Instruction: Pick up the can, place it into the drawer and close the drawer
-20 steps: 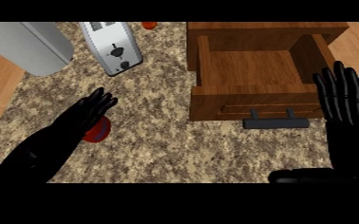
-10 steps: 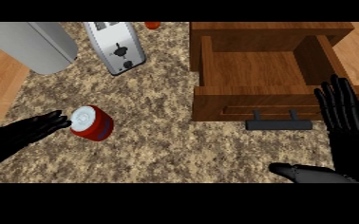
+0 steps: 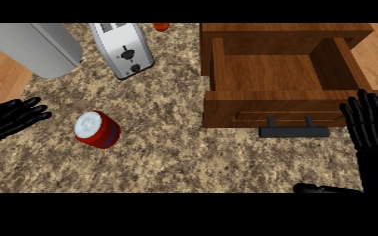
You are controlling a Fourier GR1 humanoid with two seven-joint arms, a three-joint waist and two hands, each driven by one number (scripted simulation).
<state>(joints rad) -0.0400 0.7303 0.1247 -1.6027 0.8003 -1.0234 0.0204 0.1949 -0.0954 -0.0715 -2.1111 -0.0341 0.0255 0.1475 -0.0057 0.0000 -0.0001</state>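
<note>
Step 1, pick-up pending: left hand (image 3: 22, 116) spread, apart from can (image 3: 97, 129) at its 3 o'clock; next, reach and grasp. Right hand (image 3: 364, 122) spread, resting at 3 o'clock edge beside open drawer (image 3: 275, 109).

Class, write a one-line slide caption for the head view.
Red can on counter between open left hand and open drawer.

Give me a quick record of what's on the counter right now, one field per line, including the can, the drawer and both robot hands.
can: red can on the counter, not held
drawer: wooden drawer open, nothing visible inside, dark handle at its front
left robot hand: left robot hand at the left edge, fingers straight, apart from the can
right robot hand: right robot hand at the right edge, open, beside the drawer front
other: toaster behind the can
</note>
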